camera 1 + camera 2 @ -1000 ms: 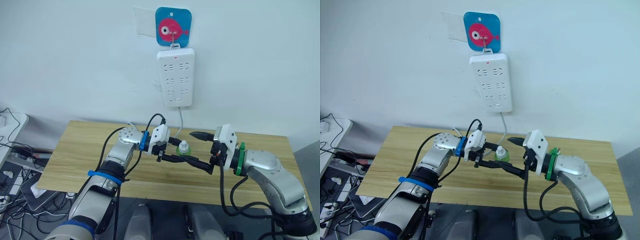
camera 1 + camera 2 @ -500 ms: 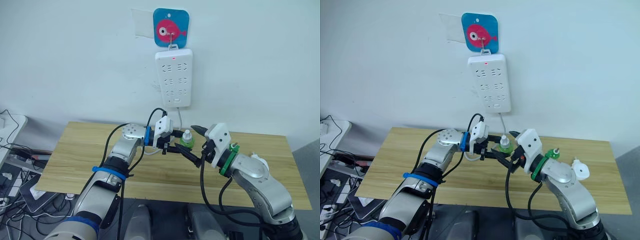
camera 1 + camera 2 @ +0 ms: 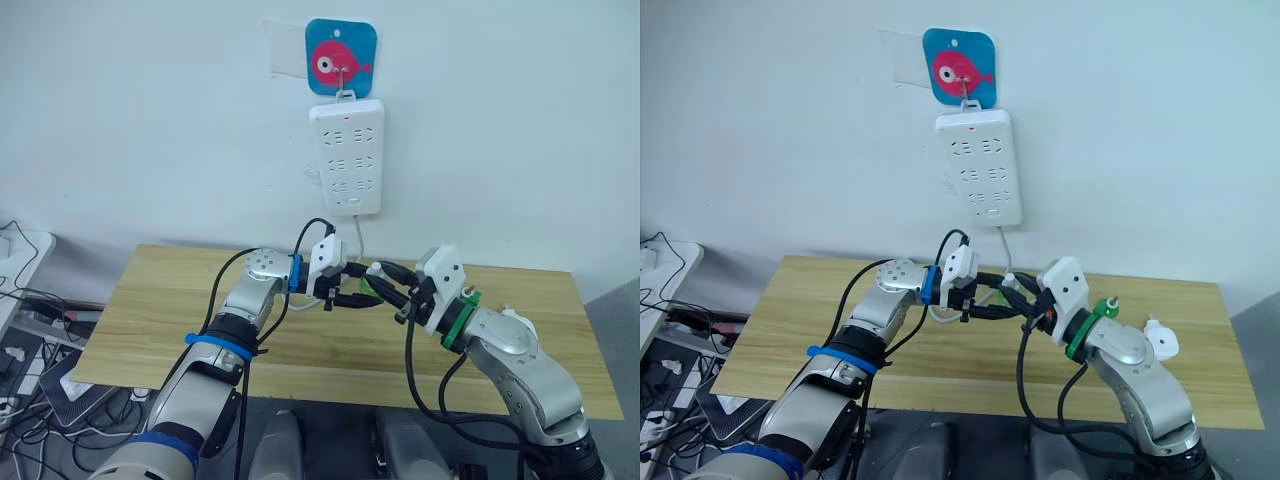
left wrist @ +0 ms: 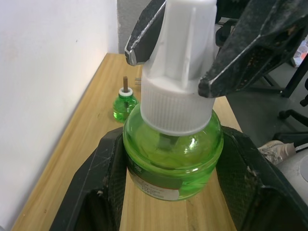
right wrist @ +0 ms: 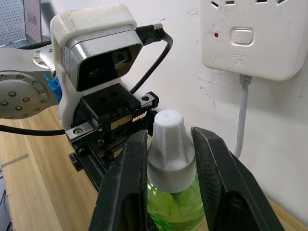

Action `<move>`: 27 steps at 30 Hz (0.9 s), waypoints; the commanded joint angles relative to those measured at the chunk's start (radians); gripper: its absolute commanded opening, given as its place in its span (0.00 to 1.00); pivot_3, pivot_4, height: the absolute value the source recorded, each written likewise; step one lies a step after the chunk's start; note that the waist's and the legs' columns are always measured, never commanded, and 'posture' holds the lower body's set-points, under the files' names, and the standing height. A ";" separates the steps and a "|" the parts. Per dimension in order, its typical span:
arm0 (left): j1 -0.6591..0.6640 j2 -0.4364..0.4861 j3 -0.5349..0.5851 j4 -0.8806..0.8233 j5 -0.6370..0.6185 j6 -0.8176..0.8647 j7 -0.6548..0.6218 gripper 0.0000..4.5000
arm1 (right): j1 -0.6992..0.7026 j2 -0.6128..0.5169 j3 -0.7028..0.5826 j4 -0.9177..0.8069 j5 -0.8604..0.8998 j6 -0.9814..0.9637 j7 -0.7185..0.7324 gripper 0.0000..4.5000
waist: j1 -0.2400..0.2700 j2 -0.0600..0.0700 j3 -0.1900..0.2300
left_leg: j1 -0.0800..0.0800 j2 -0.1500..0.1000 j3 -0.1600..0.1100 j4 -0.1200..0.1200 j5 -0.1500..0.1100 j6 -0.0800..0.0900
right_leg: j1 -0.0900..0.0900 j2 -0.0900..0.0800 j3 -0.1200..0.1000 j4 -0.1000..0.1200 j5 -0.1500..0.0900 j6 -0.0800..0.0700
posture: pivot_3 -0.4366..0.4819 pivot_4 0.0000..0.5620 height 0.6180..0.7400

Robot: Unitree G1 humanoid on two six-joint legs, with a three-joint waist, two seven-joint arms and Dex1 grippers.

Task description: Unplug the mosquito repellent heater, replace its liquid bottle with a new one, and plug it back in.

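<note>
Clearly we were mid-swap. Our left pincer [image 4: 168, 192] clamped the green body of the new bottle [image 4: 171, 159] above the worktop [image 3: 150, 300], while our right pincer [image 5: 168, 159] closed around its white cap [image 5: 169, 139], seemingly to unscrew it. The heater [image 3: 1160, 342] lay unplugged at 3 o'clock of the arms, with the old bottle [image 4: 124, 103] near it. Fitting and replugging remained. The strip [image 3: 346, 155] hung at 12 o'clock, sockets free.

The right gripper [image 5: 169, 159] now closes its fingers on the white cap [image 5: 170, 137] of the green liquid bottle [image 4: 172, 156]; a second ago it stood open beside it.
</note>
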 commanded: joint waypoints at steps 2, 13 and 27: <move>-0.024 -0.004 0.024 -0.009 -0.011 -0.014 -0.004 0.50 | -0.004 -0.006 -0.010 0.000 0.009 -0.019 0.011 0.22 | 0.000 0.000 0.000 | 0.000 0.000 0.000 0.000 0.000 0.000 | 0.000 0.000 0.000 0.000 0.000 0.000 | 0.44 0.32 1.00; -0.031 -0.010 0.027 0.001 -0.010 -0.020 -0.003 0.50 | -0.007 0.009 0.026 -0.003 -0.015 -0.011 -0.009 0.58 | 0.000 0.000 0.000 | 0.000 0.000 0.000 0.000 0.000 0.000 | 0.000 0.000 0.000 0.000 0.000 0.000 | 0.44 0.32 1.00; -0.038 -0.022 0.024 0.010 -0.005 -0.032 -0.018 0.50 | 0.005 0.004 0.000 0.084 -0.010 -0.096 0.024 0.24 | 0.000 0.000 0.000 | 0.000 0.000 0.000 0.000 0.000 0.000 | 0.000 0.000 0.000 0.000 0.000 0.000 | 0.43 0.32 1.00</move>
